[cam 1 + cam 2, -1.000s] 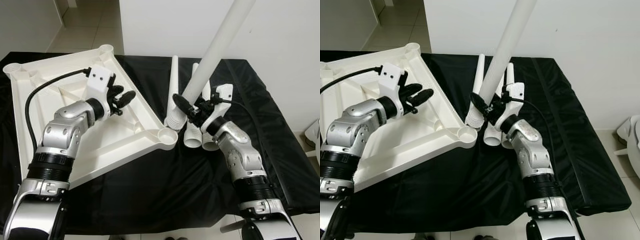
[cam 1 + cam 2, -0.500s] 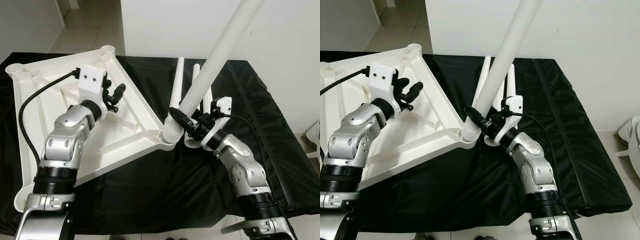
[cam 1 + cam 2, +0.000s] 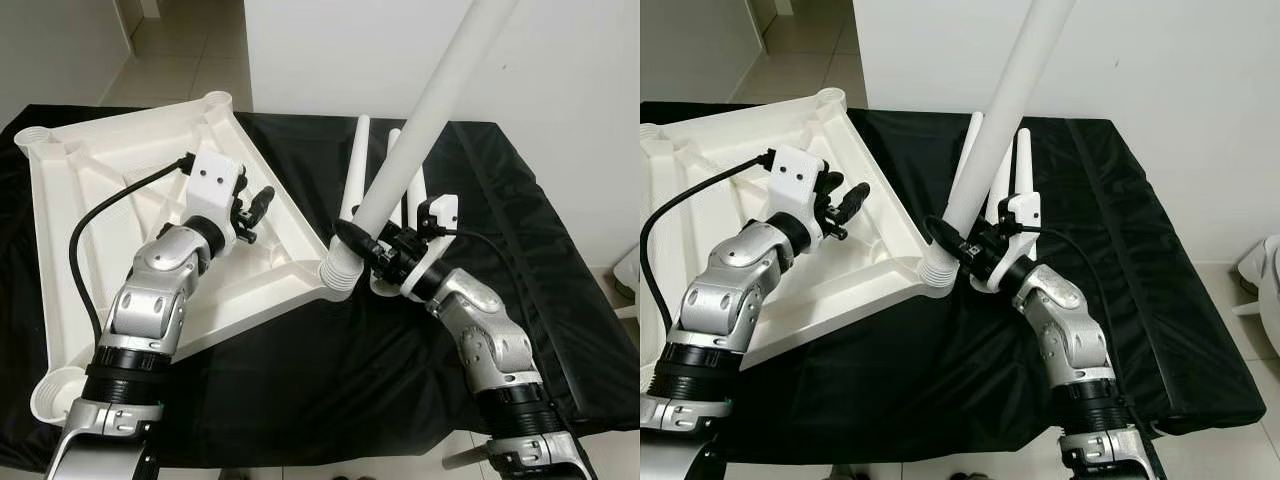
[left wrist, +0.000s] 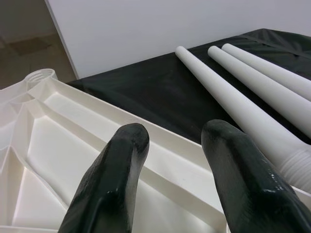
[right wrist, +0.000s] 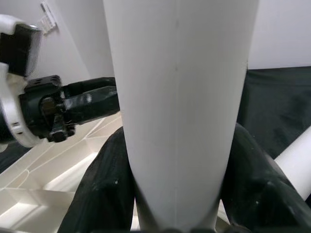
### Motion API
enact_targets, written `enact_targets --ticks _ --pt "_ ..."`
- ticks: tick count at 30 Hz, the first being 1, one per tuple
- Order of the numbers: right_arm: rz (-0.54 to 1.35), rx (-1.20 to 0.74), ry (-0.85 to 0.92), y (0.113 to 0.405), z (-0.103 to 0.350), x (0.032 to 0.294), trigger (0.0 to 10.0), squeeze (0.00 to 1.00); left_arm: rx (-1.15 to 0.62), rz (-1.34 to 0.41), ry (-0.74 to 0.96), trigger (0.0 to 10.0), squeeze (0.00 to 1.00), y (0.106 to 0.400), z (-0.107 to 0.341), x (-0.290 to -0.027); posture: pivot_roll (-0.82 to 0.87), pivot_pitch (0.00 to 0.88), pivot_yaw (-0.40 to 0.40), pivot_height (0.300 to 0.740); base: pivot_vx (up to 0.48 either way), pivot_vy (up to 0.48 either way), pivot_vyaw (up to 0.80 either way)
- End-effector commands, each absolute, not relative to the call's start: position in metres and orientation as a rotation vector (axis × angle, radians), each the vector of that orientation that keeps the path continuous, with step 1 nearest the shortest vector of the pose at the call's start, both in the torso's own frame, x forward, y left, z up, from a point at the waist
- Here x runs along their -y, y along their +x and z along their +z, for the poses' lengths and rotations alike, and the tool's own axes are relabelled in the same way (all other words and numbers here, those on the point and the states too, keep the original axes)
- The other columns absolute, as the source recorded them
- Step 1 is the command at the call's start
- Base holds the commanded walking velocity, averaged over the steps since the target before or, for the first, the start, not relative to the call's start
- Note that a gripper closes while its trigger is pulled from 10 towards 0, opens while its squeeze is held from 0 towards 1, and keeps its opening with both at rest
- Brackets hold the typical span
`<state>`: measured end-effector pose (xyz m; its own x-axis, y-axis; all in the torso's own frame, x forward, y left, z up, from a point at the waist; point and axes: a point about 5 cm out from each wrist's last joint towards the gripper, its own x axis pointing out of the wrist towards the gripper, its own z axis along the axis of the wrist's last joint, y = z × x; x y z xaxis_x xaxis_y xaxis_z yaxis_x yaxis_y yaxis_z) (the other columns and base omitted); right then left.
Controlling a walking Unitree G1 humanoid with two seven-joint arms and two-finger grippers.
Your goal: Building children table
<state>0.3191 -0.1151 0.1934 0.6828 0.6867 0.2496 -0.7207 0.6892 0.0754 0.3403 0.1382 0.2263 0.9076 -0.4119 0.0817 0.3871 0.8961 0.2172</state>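
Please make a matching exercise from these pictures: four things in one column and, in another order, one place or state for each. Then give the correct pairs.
1. right gripper
2. left gripper
3. table top
4. three spare legs

A. upside down, ribs showing
B. lying flat on the black cloth
C. shut on the raised table leg
D. open, above the table top's edge

Pairs: 1-C, 2-D, 3-A, 4-B

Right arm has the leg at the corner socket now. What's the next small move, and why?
Probably twist the leg down into the corner socket with the right gripper. Its threaded end sits at the socket mouth, tilted, with ribs still exposed, and the fingers are clamped just above them. The left gripper is open over the tabletop rim; pressing there may steady it.
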Motion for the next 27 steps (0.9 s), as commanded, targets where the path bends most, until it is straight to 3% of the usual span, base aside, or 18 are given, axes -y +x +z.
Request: enact_targets --ticks 1,5,27 --pt "0.755 0.130 0.190 0.322 0.177 0.118 10.0 0.00 0.122 -0.388 0.204 10.0 0.00 0.338 0.223 -0.138 -0.02 0.109 -0.030 0.740 0.000 0.000 0.00" --pt "0.685 0.106 0.217 0.325 0.166 0.119 10.0 0.00 0.120 -0.448 0.191 10.0 0.00 0.331 0.222 -0.138 -0.02 0.118 -0.029 0.740 0.000 0.000 0.00" --pt "0.700 0.143 0.152 0.326 0.172 0.115 10.0 0.00 0.066 -0.799 0.144 10.0 0.00 0.284 0.217 -0.125 -0.02 0.141 -0.030 0.740 0.000 0.000 0.00"
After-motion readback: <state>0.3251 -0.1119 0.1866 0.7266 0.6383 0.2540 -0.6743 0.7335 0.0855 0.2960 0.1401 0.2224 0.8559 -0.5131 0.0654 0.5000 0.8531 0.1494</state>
